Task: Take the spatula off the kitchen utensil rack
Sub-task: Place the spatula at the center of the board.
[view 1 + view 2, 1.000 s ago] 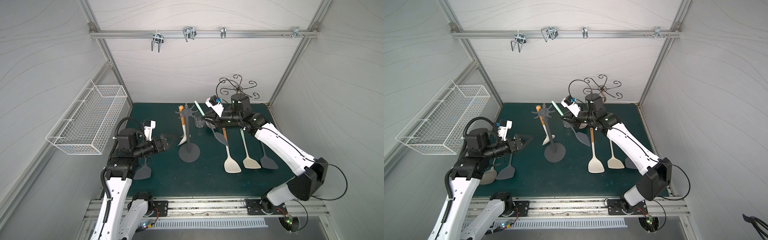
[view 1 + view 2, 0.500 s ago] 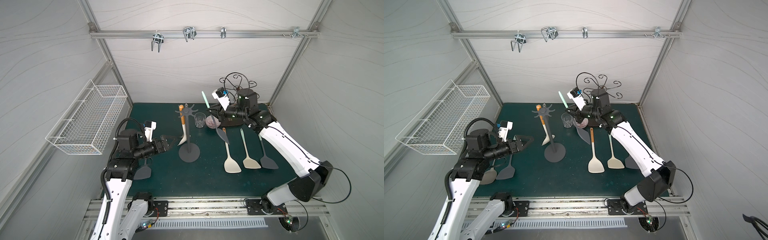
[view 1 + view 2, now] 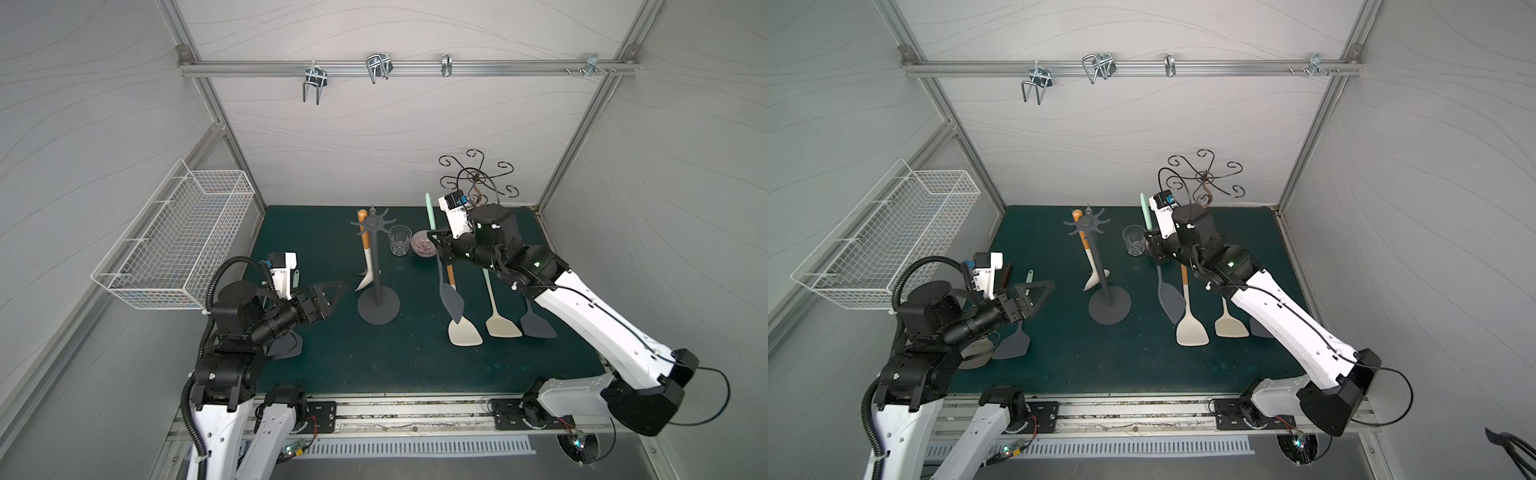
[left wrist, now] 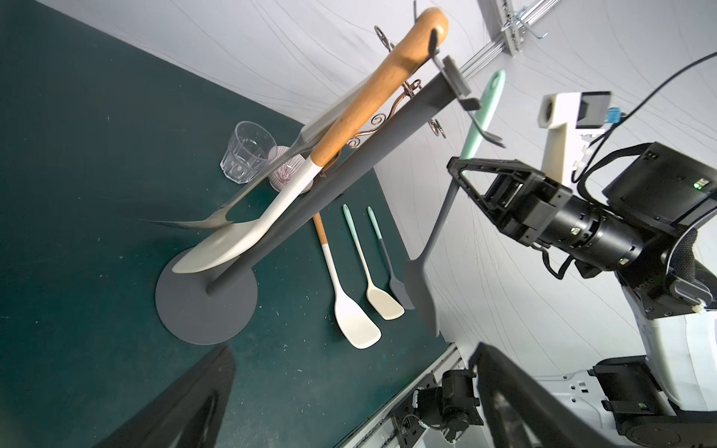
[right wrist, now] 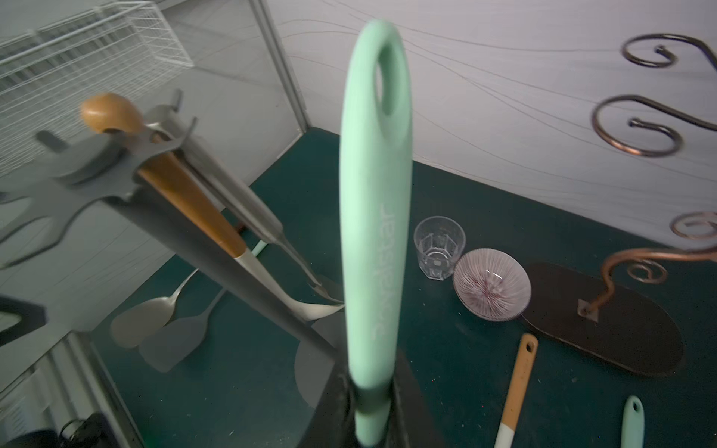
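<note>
in both top views the right gripper (image 3: 439, 246) (image 3: 1153, 246) pinches the spatula (image 3: 452, 300) (image 3: 1170, 300) low on its mint handle. the handle stands up above the fingers and the grey blade hangs below them. the spatula is off the kitchen utensil rack (image 3: 376, 270) (image 3: 1103, 270), in the air apart from its crown, past the glass (image 3: 399, 245). the left gripper (image 3: 329, 294), fingers spread and holding nothing, hovers near the rack's base on the opposite side. a wooden-handled utensil (image 3: 365, 245) hangs on the rack.

in the left wrist view the spatula (image 4: 437, 217) hangs clear of the rack (image 4: 349, 166). the right gripper's fingers (image 4: 492, 163) close where mint meets grey.

in the right wrist view the mint handle rises from between the fingers (image 5: 333, 403), clamped on both sides. the rack (image 5: 217, 252) is blurred beside it, not touching.
</note>
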Motion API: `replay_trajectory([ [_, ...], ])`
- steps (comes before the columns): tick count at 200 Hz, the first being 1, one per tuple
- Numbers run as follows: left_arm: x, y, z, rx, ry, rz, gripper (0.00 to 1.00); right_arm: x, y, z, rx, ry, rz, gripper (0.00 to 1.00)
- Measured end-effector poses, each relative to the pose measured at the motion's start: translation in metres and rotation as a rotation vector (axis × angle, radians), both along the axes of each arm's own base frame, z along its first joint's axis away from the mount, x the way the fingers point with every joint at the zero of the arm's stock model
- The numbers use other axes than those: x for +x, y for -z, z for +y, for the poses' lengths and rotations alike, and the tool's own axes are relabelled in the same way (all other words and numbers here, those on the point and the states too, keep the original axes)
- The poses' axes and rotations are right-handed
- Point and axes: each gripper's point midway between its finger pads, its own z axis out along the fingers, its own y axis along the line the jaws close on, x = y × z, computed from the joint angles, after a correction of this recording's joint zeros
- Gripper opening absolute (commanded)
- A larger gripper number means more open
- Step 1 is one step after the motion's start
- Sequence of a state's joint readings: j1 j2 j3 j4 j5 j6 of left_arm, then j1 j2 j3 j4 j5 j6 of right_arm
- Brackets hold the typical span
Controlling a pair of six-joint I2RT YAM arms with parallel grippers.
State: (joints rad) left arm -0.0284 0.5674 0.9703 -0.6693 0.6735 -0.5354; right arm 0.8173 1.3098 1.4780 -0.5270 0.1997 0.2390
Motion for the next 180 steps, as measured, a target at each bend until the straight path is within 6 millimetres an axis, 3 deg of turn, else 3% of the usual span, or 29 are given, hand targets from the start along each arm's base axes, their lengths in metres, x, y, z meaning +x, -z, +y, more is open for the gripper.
replay_trajectory([
  [66, 0.003, 0.03, 0.016, 0.101, -0.079, 0.089, 0.99, -0.011, 0.049, -0.034, -0.107, 0.384, 0.19, 0.0],
  [134, 0.011, 0.047, 0.027, 0.166, -0.131, 0.14, 0.99, -0.003, 0.115, -0.032, -0.319, 0.592, 0.357, 0.0],
  [180, 0.012, 0.056, 0.03, 0.184, -0.144, 0.159, 0.99, -0.001, 0.141, -0.03, -0.416, 0.622, 0.385, 0.0],
])
